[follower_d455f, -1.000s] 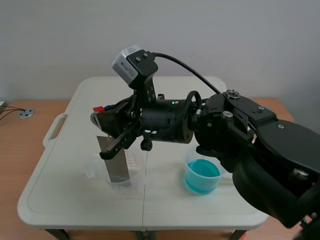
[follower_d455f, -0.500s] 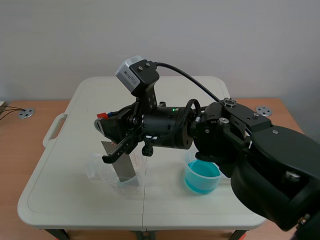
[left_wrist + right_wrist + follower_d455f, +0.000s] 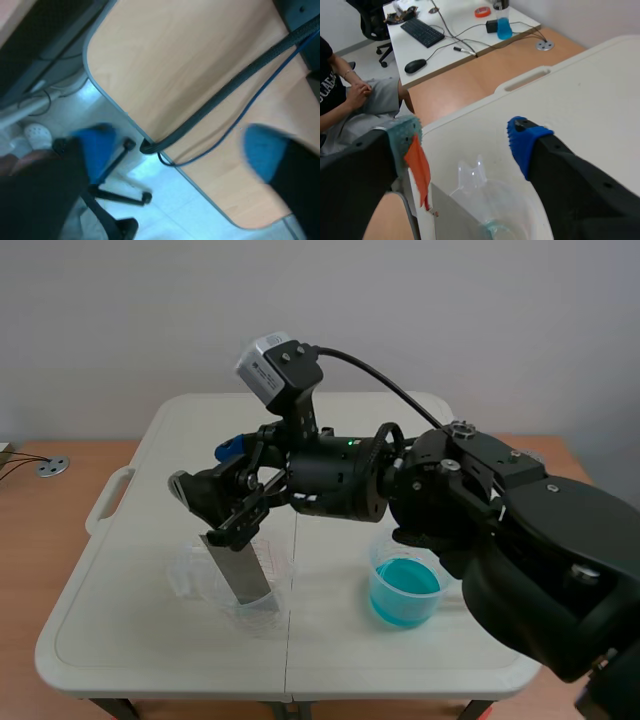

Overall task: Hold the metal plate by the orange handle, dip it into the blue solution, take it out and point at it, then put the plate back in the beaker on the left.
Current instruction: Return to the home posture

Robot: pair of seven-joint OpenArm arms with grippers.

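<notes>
The metal plate (image 3: 240, 575) leans in the clear beaker (image 3: 190, 575) on the table's left. From the right, my right arm reaches across the table, and its gripper (image 3: 215, 490) hangs open just above the plate. In the right wrist view the orange handle (image 3: 418, 167) tops the plate (image 3: 452, 220) beside one pad, with a wide gap to the other finger. The clear beaker (image 3: 485, 192) lies under the gripper (image 3: 465, 137). A beaker of blue solution (image 3: 404, 592) stands to the right. My left gripper (image 3: 175, 150) is open, off the table, over a wooden desk.
The white folding table (image 3: 140, 640) has a handle on its left edge. Beyond it sits a person (image 3: 350, 95) beside a desk with a keyboard (image 3: 422, 32). Under the left gripper run cables (image 3: 225, 95) across a wooden desk (image 3: 165, 65).
The right gripper spread its fingers and let go of the orange handle. The plate now leans on its own.
</notes>
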